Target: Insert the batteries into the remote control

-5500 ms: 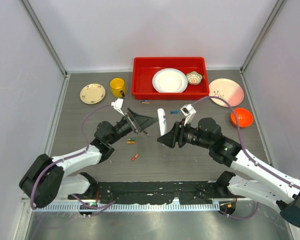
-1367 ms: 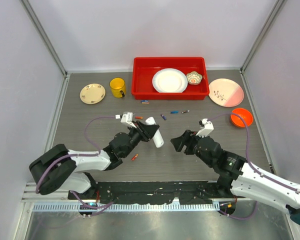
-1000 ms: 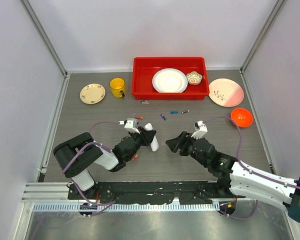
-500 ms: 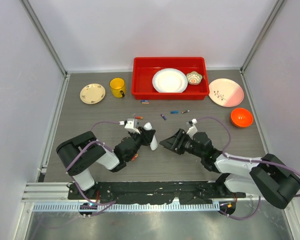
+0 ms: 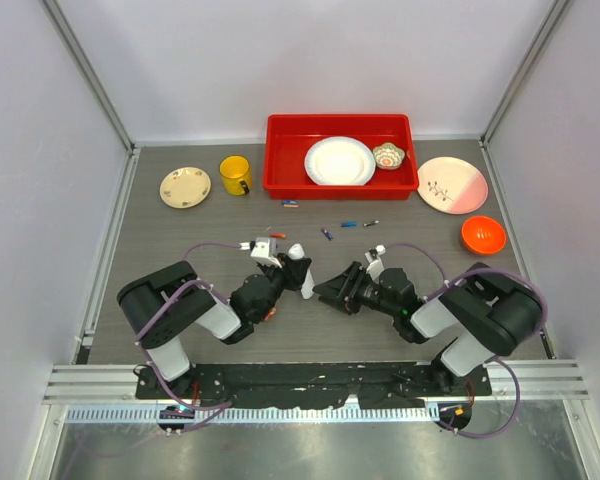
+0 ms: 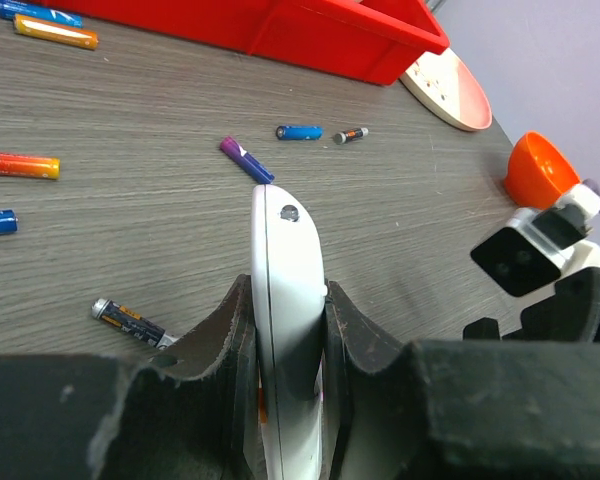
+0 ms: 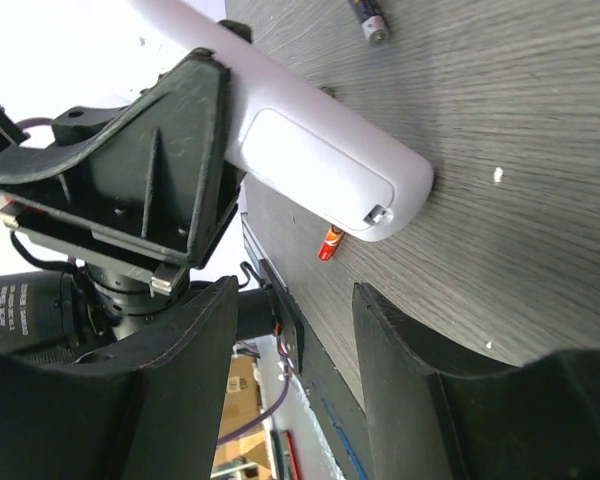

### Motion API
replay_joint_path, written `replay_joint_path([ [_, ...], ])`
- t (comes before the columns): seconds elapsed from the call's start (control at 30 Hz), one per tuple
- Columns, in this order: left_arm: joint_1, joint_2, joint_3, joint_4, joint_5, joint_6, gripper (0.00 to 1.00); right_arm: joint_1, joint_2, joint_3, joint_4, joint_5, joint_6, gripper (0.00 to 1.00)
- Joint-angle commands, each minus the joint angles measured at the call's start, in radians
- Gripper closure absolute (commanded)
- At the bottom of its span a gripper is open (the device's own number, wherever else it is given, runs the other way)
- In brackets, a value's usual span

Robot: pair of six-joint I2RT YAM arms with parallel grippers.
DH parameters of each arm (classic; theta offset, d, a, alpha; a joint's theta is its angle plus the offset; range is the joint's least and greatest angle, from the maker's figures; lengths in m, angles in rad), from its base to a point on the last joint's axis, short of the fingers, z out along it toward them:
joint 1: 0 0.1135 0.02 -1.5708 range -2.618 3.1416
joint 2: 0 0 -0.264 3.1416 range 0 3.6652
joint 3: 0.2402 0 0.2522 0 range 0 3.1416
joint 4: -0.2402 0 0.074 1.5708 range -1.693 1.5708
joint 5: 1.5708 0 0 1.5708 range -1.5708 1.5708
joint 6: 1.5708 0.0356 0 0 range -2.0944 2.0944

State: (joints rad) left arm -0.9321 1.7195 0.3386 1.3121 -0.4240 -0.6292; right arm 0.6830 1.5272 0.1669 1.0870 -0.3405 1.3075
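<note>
"Grey wood-grain table (image 5: 180, 262), white walls round it. How much of the remote control (image 5: 300, 268) can you see?"

"Both its ends. The middle part is buried between the fingers of the left gripper (image 5: 283, 281), which pinch it tight from both sides and hold it on edge, low over the middle of the table. The button face I can't make out. From the right, a seamed back cover (image 7: 310, 165) shows."

"And the arms?"

"Both are folded low, elbows out wide, wrists nose to nose. The right gripper (image 7: 298, 290) sits just right of the remote control, its jaws spread with nothing between them."

"The batteries?"

"Loose on the table. An orange-red one (image 6: 20, 164), a purple one (image 6: 246, 160), a blue one (image 6: 298, 131) and a black one (image 6: 130, 322) lie beyond and beside the left gripper. A red one (image 7: 327, 243) lies partly hidden under the left gripper."

"Anything else?"

"A red tray (image 5: 280, 182) at the far side, a yellow mug (image 5: 234, 174) to its left and an orange bowl (image 5: 482, 234) at the right, all well apart from the grippers."
</note>
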Motion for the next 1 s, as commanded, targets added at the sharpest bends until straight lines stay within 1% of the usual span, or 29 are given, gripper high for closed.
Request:
replay_joint_path([
  [0.0,-0.004,0.009,0.011,0.236,-0.035,0.054,1.0,-0.005,0.079,-0.013,0.237,0.017,0.099,0.46],
  [0.17,-0.004,0.005,0.008,0.236,-0.021,0.062,1.0,-0.005,0.123,-0.013,0.278,0.04,0.124,0.48],
  [0.43,-0.007,0.003,0.007,0.236,-0.013,0.066,1.0,-0.003,0.243,-0.013,0.366,0.069,0.174,0.52],
  [0.63,-0.01,0.002,0.004,0.236,-0.01,0.071,1.0,-0.003,0.281,-0.012,0.405,0.083,0.182,0.52],
  [0.77,-0.014,0.0,0.002,0.236,-0.009,0.075,1.0,-0.003,0.312,0.006,0.447,0.077,0.194,0.55],
  [0.97,-0.019,0.002,0.004,0.236,-0.006,0.077,1.0,0.0,0.32,0.022,0.465,0.078,0.207,0.55],
])
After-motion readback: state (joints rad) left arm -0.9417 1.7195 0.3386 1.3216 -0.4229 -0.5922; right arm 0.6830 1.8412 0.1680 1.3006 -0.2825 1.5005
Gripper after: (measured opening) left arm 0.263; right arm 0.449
